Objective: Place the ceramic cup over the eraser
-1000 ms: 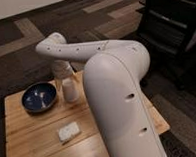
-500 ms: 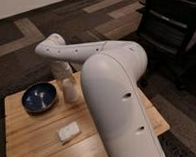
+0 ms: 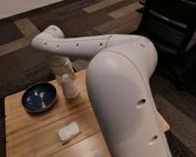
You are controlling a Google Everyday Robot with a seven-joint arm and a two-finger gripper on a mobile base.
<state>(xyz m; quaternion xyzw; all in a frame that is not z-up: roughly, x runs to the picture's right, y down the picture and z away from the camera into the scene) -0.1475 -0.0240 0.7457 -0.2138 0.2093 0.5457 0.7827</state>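
The white ceramic cup (image 3: 69,86) hangs from my gripper above the wooden table (image 3: 40,141), just right of the dark-blue bowl. My gripper (image 3: 66,74) reaches down from the white arm (image 3: 84,44) right onto the top of the cup. The eraser is hidden or out of view.
A wide dark-blue bowl (image 3: 39,97) sits at the table's back left. A whitish speckled lump (image 3: 68,131) lies near the table's middle front. My large white arm body (image 3: 125,96) covers the table's right side. A dark chair (image 3: 171,23) stands at the back right on carpet.
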